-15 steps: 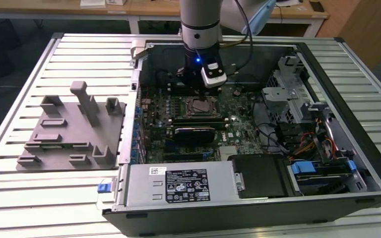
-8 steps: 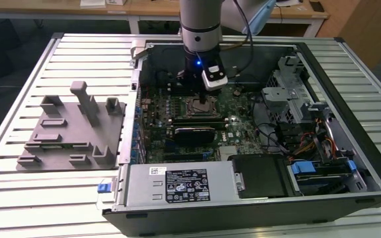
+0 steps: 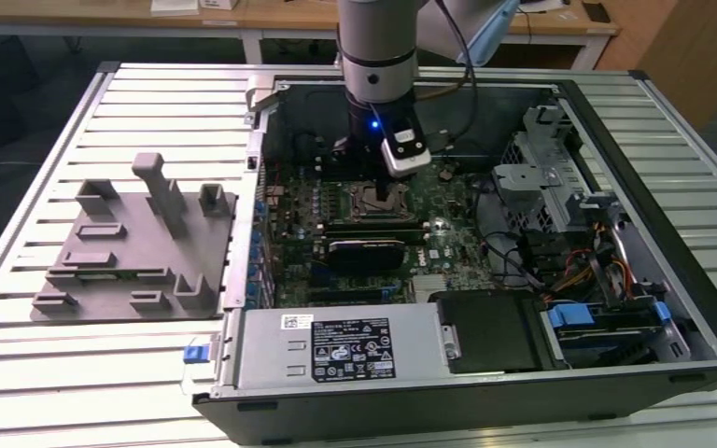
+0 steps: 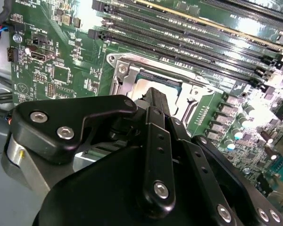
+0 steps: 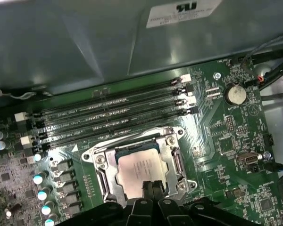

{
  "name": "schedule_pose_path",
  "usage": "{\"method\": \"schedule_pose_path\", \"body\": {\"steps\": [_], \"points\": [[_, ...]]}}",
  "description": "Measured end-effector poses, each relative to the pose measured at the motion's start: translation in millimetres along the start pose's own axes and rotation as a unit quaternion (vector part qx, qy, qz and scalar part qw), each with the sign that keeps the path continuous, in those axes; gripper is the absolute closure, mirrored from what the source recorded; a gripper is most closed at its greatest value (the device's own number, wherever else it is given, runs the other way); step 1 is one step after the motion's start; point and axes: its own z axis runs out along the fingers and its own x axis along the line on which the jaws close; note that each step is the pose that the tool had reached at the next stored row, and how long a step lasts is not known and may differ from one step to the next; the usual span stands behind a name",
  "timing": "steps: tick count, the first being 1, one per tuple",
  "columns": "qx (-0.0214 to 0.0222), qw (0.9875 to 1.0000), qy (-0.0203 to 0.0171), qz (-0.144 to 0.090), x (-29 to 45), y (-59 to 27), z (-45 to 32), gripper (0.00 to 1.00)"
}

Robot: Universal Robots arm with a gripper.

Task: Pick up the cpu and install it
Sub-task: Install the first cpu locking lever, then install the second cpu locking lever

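The cpu (image 5: 140, 170) already lies inside the socket (image 5: 100, 159) on the motherboard (image 5: 236, 141), flat and square within the metal frame, as the first wrist view shows. Its silvery top plate is visible with a thin rim around it. In the second wrist view a part of the cpu (image 4: 153, 84) appears beyond the black fingers, again inside the socket (image 4: 121, 70).

The gripper (image 5: 152, 187) stands directly over the near edge of the chip. Its fingers are drawn close together, with only a narrow slit between them, and nothing is seen held between them. Whether the tips touch the plate cannot be told.

In the exterior view the arm reaches down into the open computer case (image 3: 657, 280), with the gripper (image 3: 390, 198) just above the socket area. The grey tray (image 3: 134, 252) lies on the slatted table (image 3: 35, 373) at the exterior view's left, well apart from the case.

As a judgement, the placing step looks done: the chip is seated. The socket frame appears open around the chip, so locking it seems the part that is left.
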Motion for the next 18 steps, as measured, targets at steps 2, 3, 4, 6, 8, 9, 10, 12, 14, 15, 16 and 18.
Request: {"method": "schedule_pose_path", "body": {"steps": [2,3,4,6,8,9,10,12,14,15,16,18], "points": [[-0.0001,1.0000,0.0000,-0.002,0.1,-0.1,0.1,0.89],[-0.0001,1.0000,0.0000,-0.002,0.1,-0.2,0.0,0.89],[-0.0001,1.0000,0.0001,-0.002,0.1,-0.2,0.0,0.89],[-0.0001,1.0000,-0.0001,-0.002,-0.1,-0.2,-1.8,0.89],[-0.0002,1.0000,-0.0004,-0.002,-0.5,-0.1,-5.3,0.89],[-0.0003,1.0000,-0.0006,-0.002,-0.7,-0.1,-7.4,0.89],[-0.0004,1.0000,-0.0007,-0.002,-1.0,-0.1,-9.5,0.89],[-0.0004,1.0000,-0.0011,-0.002,-1.3,0.0,-12.8,0.89],[-0.0007,1.0000,-0.0014,-0.002,-1.4,0.0,-13.2,0.89],[-0.0006,1.0000,-0.0015,-0.002,-1.4,0.0,-13.3,0.89],[-0.0006,1.0000,-0.0014,-0.002,-1.4,0.0,-13.3,0.89],[-0.0005,1.0000,-0.0014,-0.002,-1.4,0.0,-13.6,0.89]]}}
